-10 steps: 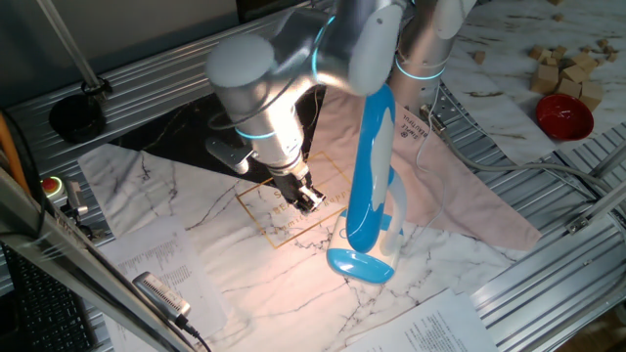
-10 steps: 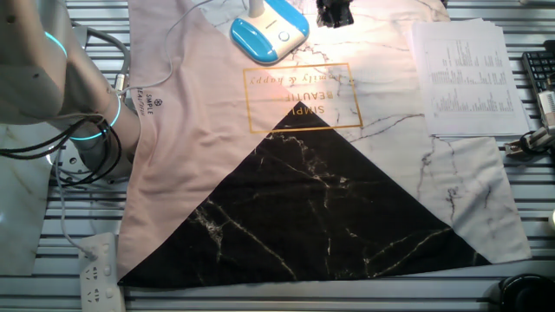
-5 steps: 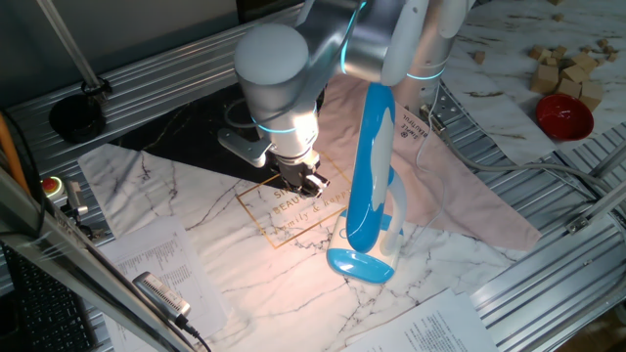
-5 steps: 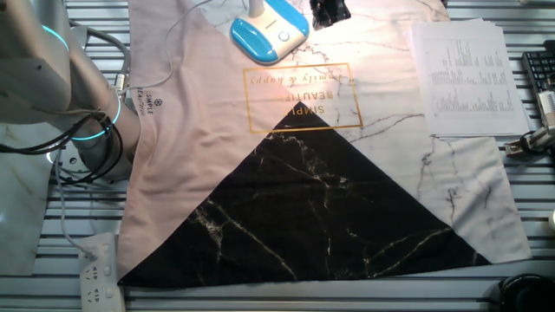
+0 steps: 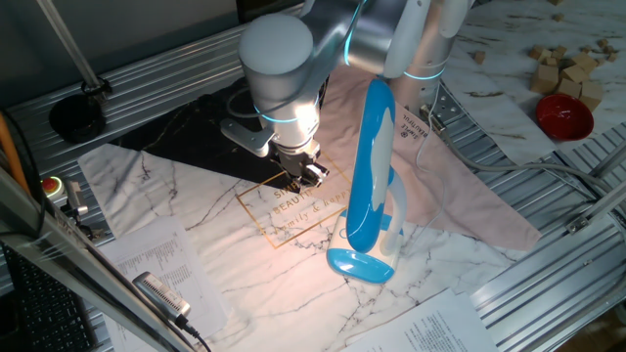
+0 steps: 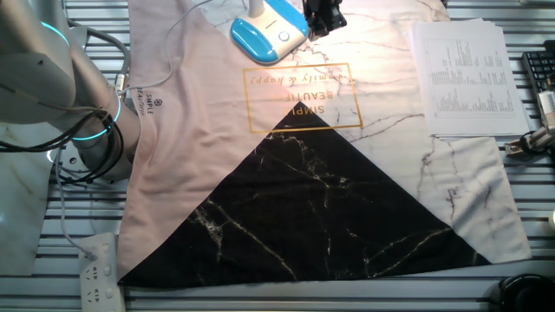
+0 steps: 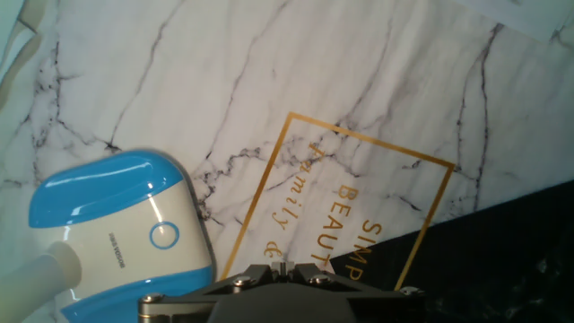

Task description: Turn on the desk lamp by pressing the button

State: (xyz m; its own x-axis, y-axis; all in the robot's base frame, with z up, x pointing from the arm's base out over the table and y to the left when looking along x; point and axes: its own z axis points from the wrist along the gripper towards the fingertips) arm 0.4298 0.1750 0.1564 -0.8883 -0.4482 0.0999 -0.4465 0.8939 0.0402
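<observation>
The desk lamp stands on the marble mat, its blue and white head slanting down to a blue oval base. The base also shows in the other fixed view and in the hand view, with a round ring button on its white top. A bright warm patch lies on the mat under the head. My gripper hovers above the gold-framed lettering, left of the lamp and not touching it. In the hand view its fingertips meet, empty. It also shows in the other fixed view.
The mat has a gold text frame and a black triangle. Printed papers lie beside it. A red bowl and wooden blocks sit at the far right. A power strip and the lamp's cable lie near the robot base.
My gripper has moved up and back over the gold lettering, drifting closer to the lamp base. The lamp has not moved.
</observation>
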